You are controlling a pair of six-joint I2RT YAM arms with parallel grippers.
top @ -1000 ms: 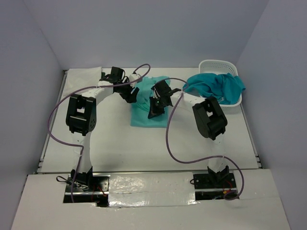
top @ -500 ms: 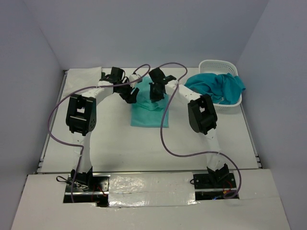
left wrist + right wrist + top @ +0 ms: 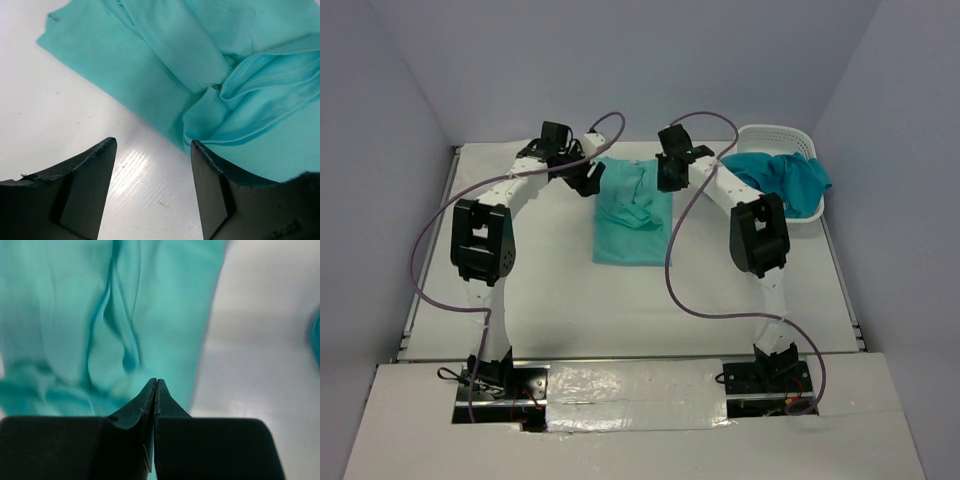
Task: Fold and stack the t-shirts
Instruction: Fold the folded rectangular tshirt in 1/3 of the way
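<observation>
1. Your right hand (image 3: 670,172) has pulled back from the middle of the mint tee (image 3: 632,238) to the tee's far corner on the side nearest the laundry basket (image 3: 772,132). Its fingers are pressed together with no cloth between them
2. Your left hand (image 3: 585,178) has barely shifted. It sits by the tee's far corner on the side away from the basket, fingers spread and holding nothing
3. The mint tee lies on the desk (image 3: 540,290) near the basket, to its left. It looks about as wide as a second ago, and a bunched ridge of cloth sits in its far half
4. The teal tee (image 3: 782,180) stays heaped in the basket, spilling over the rim toward the mint tee
5. A side fold seems to have landed, so smooth that ridge before you fold again, and the teal tee is yet to be done
</observation>
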